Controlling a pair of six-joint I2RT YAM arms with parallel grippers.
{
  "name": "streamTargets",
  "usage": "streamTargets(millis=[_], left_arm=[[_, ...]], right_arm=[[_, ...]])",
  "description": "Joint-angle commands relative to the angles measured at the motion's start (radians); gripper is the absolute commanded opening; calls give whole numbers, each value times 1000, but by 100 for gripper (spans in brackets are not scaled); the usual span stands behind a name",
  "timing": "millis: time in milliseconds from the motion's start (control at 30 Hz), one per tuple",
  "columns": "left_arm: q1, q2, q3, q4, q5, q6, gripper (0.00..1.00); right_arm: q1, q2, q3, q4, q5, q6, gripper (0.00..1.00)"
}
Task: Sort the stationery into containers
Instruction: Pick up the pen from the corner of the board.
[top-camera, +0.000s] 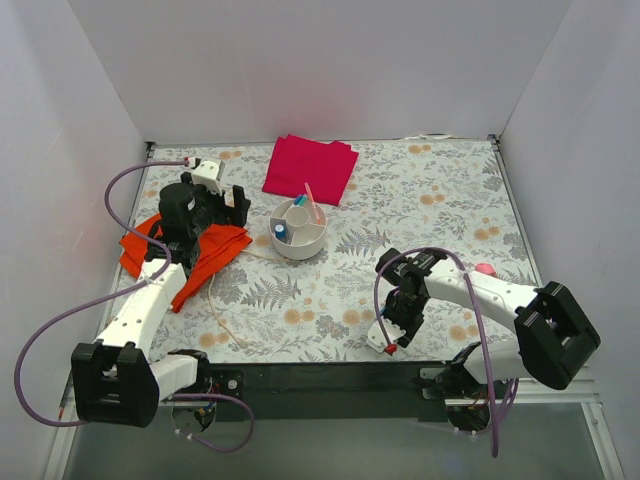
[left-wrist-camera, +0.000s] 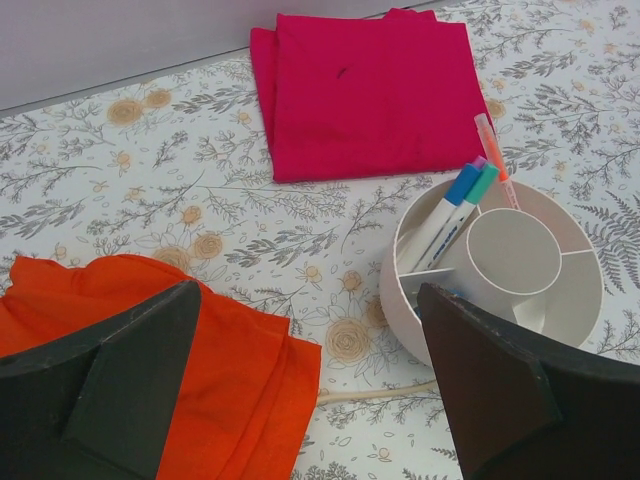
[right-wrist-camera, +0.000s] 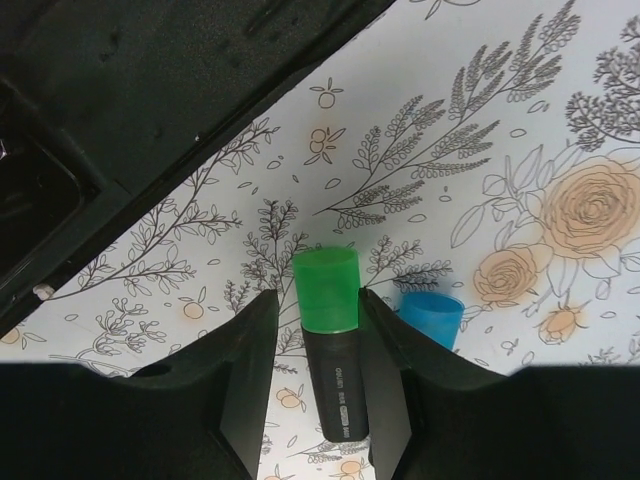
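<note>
While flat on table (right-wrist-camera: 520, 120), green-capped marker (right-wrist-camera: 330, 350) within right gripper (right-wrist-camera: 318, 300).

The tabletop (left-wrist-camera: 150, 190) carries a smooth, matt floral print. The magenta cloth (left-wrist-camera: 370, 90) and the orange cloth (left-wrist-camera: 235, 375) are matt woven fabric, the orange one rumpled. The white dish (left-wrist-camera: 398, 295) is smooth, faintly glossy plastic. The green-capped marker (right-wrist-camera: 328, 300) has a satin plastic cap and a matt black barrel.

Dish (left-wrist-camera: 397, 292): white, round, upright; holds blue-capped marker (left-wrist-camera: 440, 215) and pink pen (left-wrist-camera: 495, 160).
Green-capped marker (right-wrist-camera: 328, 330): black body, beside blue cap (right-wrist-camera: 432, 318).
</note>
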Motion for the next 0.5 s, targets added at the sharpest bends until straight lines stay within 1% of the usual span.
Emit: streamTargets(millis=[0, 167, 300, 333, 400, 433, 467], left_arm=[[18, -12, 23, -5, 6, 14, 91], [31, -18, 3, -5, 8, 9, 91], [38, -23, -9, 0, 17, 3, 91], [38, -23, -12, 1, 17, 1, 91], [39, -23, -20, 10, 21, -3, 91], [39, -24, -21, 13, 21, -3, 91], [41, -26, -23, 16, 21, -5, 91]], right_arm=[[5, 22, -24, 4, 16, -29, 46], [11, 34, -56, 70, 36, 0, 45], [14, 54, -64, 115, 45, 43, 41], [17, 57, -70, 124, 54, 52, 34], [20, 67, -70, 133, 64, 80, 26], [20, 68, -52, 121, 73, 92, 18], [20, 56, -33, 107, 79, 105, 14]])
